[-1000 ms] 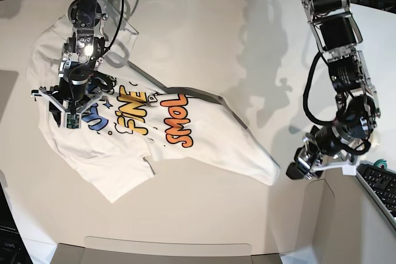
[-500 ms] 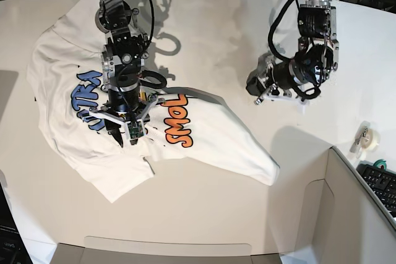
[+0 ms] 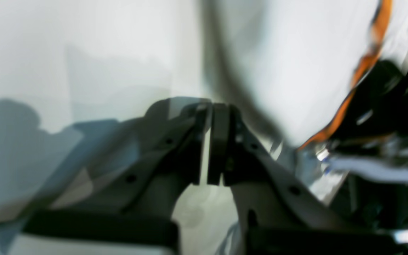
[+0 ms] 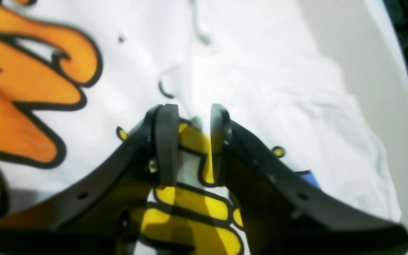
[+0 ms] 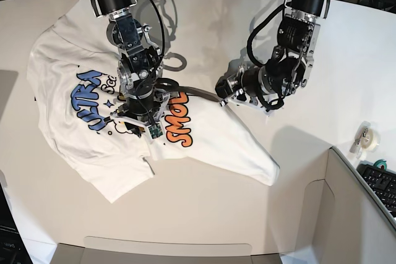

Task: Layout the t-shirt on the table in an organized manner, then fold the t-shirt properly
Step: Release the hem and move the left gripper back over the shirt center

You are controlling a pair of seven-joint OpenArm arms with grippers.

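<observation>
White cotton printed t-shirt (image 5: 204,134), crumpled mid white surface (image 5: 185,214): left gripper (image 3: 213,141) newly swung in, pads together, empty; right gripper (image 4: 190,141) half-apart over print; layout pending.

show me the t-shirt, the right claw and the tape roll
t-shirt (image 5: 213,137): base view, plain white cloth right of the orange letters
right claw (image 4: 193,141): right wrist view, gap between its two dark fingertips
tape roll (image 5: 367,138): base view, its rim, by the table's right edge

tape roll (image 5: 365,138), black keyboard (image 5: 378,185), grey box-like panel (image 5: 352,214)
</observation>
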